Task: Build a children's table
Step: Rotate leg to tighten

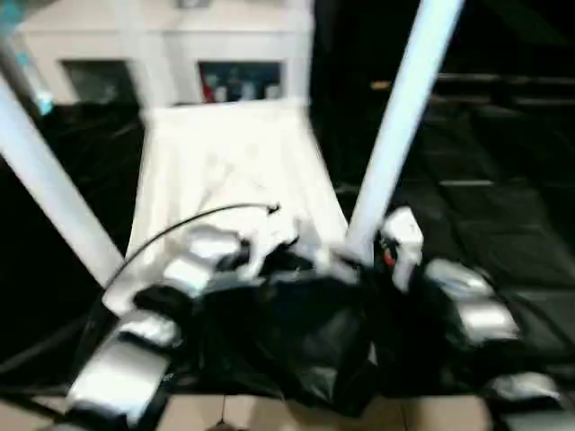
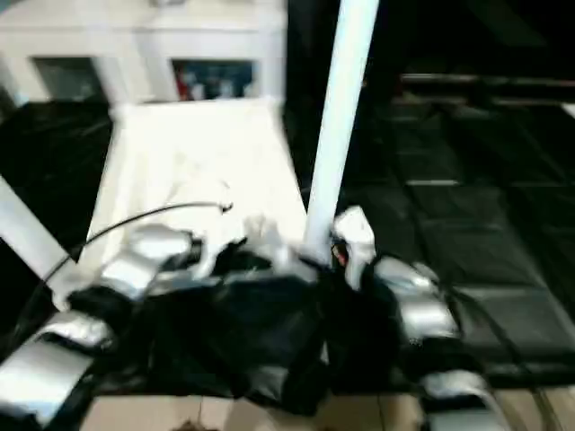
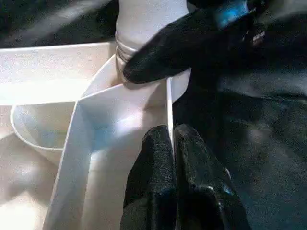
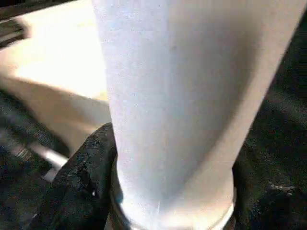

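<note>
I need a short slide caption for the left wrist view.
Left pincer shut on tabletop rim; right pincer finger at the leg base.

I'm seeing a white tabletop [image 1: 225,171] and 2 white legs [image 1: 404,117] showing against black floor mats [image 1: 503,224]. My forearms [image 1: 126,373] are gleaming silver, fingers [image 3: 165,167] black.

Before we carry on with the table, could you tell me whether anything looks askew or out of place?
No: the two fitted legs stand parallel. The left leg only seems to lean away to the left, while the right leg seems to tilt to the right from its corner socket on the upturned tabletop. They rise straight and only look splayed from above.
</note>
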